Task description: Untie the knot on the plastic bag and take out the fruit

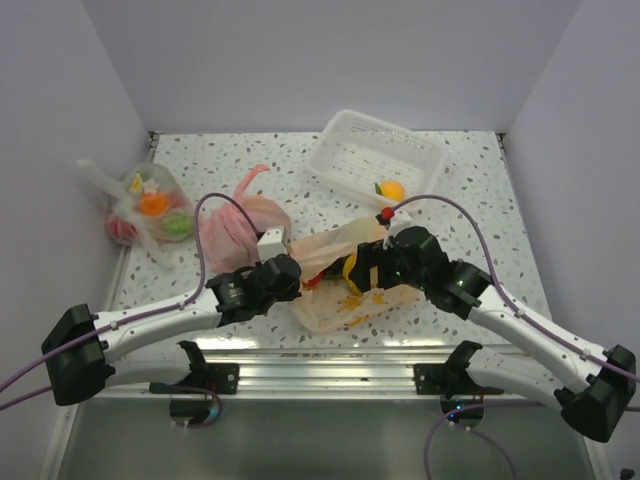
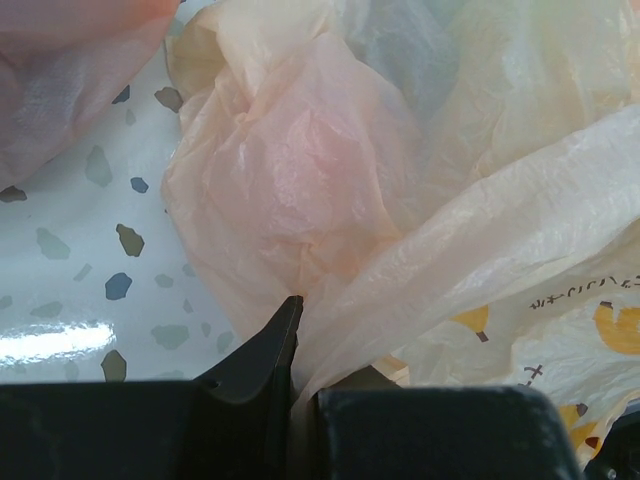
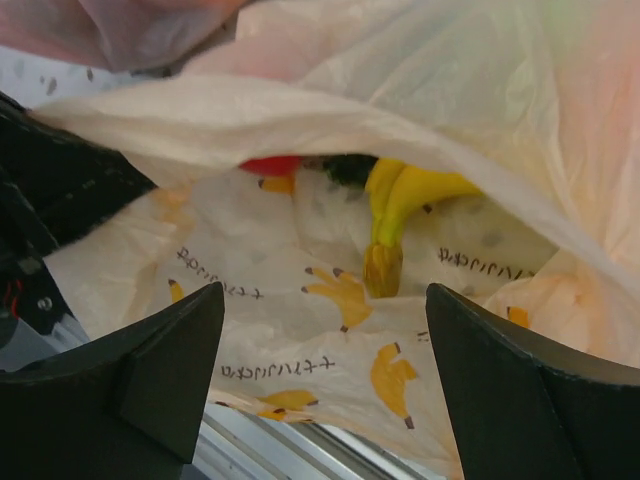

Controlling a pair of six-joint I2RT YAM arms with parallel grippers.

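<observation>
The peach-orange plastic bag (image 1: 330,305) lies at the table's front middle with its mouth open; no knot shows. My left gripper (image 1: 288,275) is shut on the bag's left edge, with film pinched between its fingers in the left wrist view (image 2: 305,350). My right gripper (image 1: 372,272) is open over the bag's mouth. In the right wrist view (image 3: 325,330) its fingers stand wide apart in front of the opening. Inside lie a yellow banana (image 3: 405,195), a red fruit (image 3: 270,165) and something dark (image 3: 350,168). The banana also shows in the top view (image 1: 349,270). An orange (image 1: 391,189) sits in the tray.
A clear-white plastic tray (image 1: 345,135) stands at the back right. A pink bag (image 1: 235,225) lies just left of the peach bag and shows in the left wrist view (image 2: 70,80). A clear flower-print bag (image 1: 150,210) with fruit sits far left. A metal rail (image 1: 320,365) runs along the front edge.
</observation>
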